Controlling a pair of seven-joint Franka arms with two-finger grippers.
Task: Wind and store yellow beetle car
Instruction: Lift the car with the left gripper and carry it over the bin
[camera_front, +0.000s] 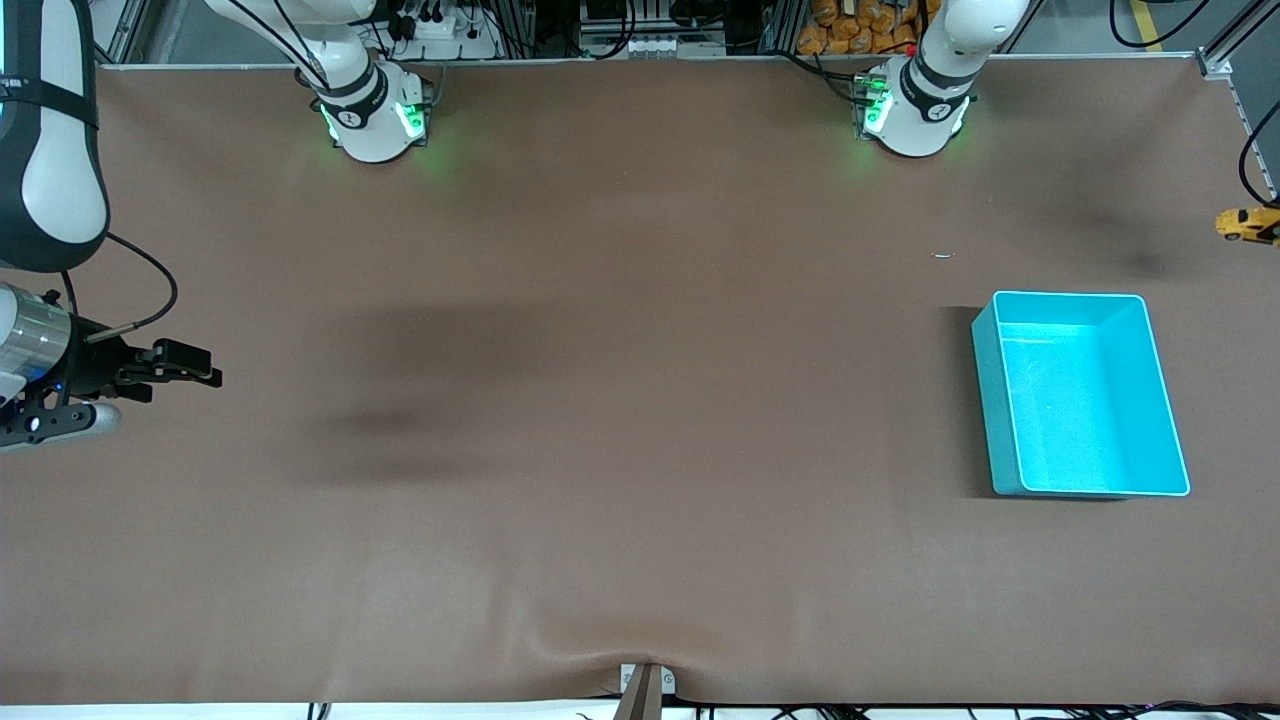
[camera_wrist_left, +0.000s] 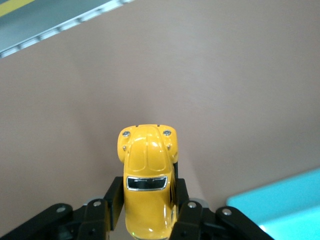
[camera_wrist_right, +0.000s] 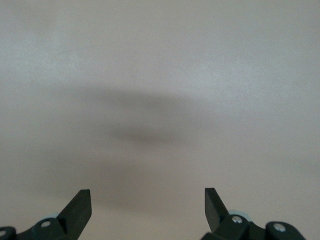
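The yellow beetle car (camera_wrist_left: 148, 165) sits clamped between the fingers of my left gripper (camera_wrist_left: 149, 194), nose pointing away from the wrist. In the front view only the car (camera_front: 1246, 224) shows, at the picture's edge, up over the table's left-arm end; the gripper itself is out of that view. The teal bin (camera_front: 1070, 296) stands open and empty on the table nearby, and its corner shows in the left wrist view (camera_wrist_left: 280, 205). My right gripper (camera_front: 185, 378) is open and empty, held over the table's right-arm end; its wrist view (camera_wrist_right: 147, 200) shows only bare brown table between the fingertips.
A brown mat (camera_front: 600, 450) covers the whole table. A tiny white scrap (camera_front: 944, 255) lies between the left arm's base (camera_front: 915, 120) and the bin. The right arm's base (camera_front: 372, 125) stands along the same edge.
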